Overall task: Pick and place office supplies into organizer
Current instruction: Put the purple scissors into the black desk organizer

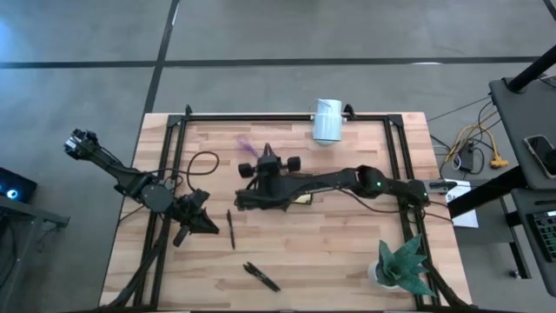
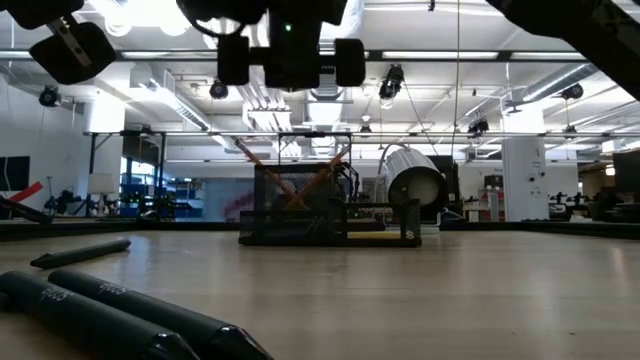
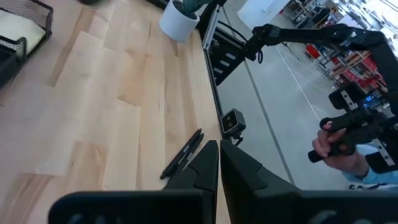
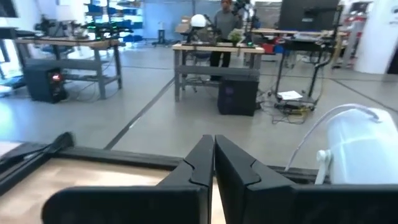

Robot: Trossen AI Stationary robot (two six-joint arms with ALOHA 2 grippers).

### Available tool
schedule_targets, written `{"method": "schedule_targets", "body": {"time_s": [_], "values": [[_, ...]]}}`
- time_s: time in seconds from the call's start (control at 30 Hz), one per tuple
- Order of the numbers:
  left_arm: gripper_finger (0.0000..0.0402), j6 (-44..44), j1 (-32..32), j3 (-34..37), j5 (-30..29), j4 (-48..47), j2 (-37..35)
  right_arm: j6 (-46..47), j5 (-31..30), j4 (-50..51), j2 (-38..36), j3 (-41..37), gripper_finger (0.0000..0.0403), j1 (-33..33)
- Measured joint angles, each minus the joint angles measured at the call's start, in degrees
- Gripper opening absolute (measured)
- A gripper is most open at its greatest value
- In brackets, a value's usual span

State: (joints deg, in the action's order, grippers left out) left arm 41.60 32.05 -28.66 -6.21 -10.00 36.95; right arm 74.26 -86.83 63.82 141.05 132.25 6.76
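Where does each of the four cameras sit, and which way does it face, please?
High view: overhead, looking straight down on the table; both arms, organizer.
Low view: at tabletop height, looking level across at the organizer; the right pincer hangs above.
Left wrist view: on the left arm, facing along the table edge; shut left pincer, two black pens, a person's hand.
Right wrist view: on the right arm, facing the room; shut right pincer.
Shared: the white cylinder appears in high, low and right wrist views.
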Motion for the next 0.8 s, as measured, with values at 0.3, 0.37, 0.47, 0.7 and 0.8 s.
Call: {"method": "schedule_targets", "body": {"time_s": [0.3, 0.37, 0.47, 0.7, 0.8], "values": [[0.0, -0.4, 0.0, -0.1, -1.2, 0.0, 0.0, -10.9, -0.8, -0.5, -2.9, 2.6, 0.0007, 4.0], [0.0, -0.4, -0.1, -0.5, -3.0, 0.0, 0.0, -11.6, 3.3, 0.5, -6.3, 2.6, 0.0008, 4.3], [0.0, -1.0, -0.2, -1.1, -6.3, 0.0, -0.8, -11.0, 14.5, 3.7, -12.0, 2.7, 0.0012, 2.6], [0.0047, -22.1, -8.1, -6.8, -17.9, -17.7, -0.3, -14.8, 26.9, 15.2, -22.7, 2.6, 0.0079, 3.9], [0.0097, -30.5, -17.2, -10.3, -22.4, -27.8, 3.6, -16.2, 32.7, 20.9, -25.6, 2.6, 0.0126, 5.1]]}}
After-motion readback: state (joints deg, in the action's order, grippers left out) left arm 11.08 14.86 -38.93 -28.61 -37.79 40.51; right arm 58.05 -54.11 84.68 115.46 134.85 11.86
